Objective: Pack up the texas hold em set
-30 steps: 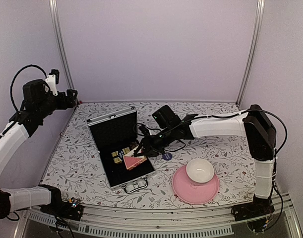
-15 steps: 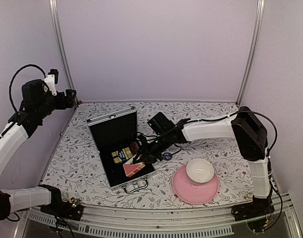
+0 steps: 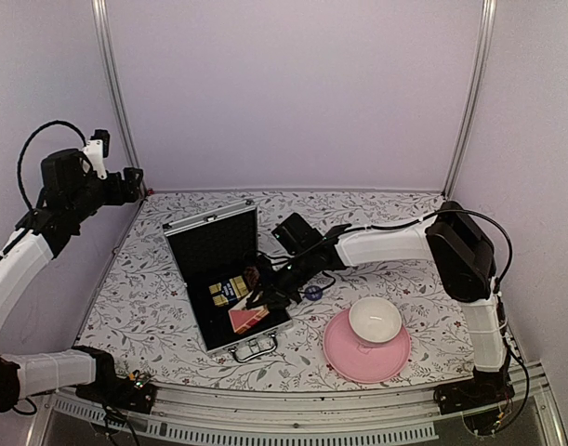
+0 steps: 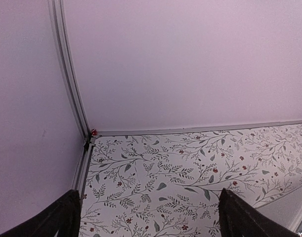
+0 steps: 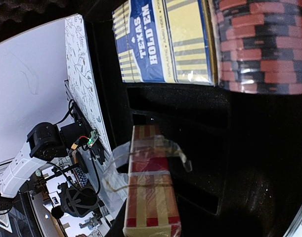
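The silver briefcase [image 3: 207,223] lies open left of centre, its black-lined lid up. Inside it sit a gold-and-dark card box [image 3: 228,290] [image 5: 163,39] and a dark red chip stack [image 3: 253,276] [image 5: 262,47]. My right gripper [image 3: 265,297] [image 5: 151,163] reaches into the case, its black fingers shut on the red card box [image 3: 249,319] [image 5: 151,197], which tilts over an empty black slot [image 5: 200,128]. A blue round disc [image 3: 312,292] lies on the table right of the case. My left gripper [image 3: 130,186] [image 4: 151,224] hangs open, high at the far left corner, with nothing between its fingers.
A pink plate [image 3: 344,358] with a white bowl [image 3: 375,319] on it stands near the front right. The case's metal handle [image 3: 254,348] points to the near edge. Metal frame posts [image 3: 112,93] and walls close in the back and sides.
My right gripper has moved down into the case, carrying the red card box to low over the near slot. The left arm has stayed still.
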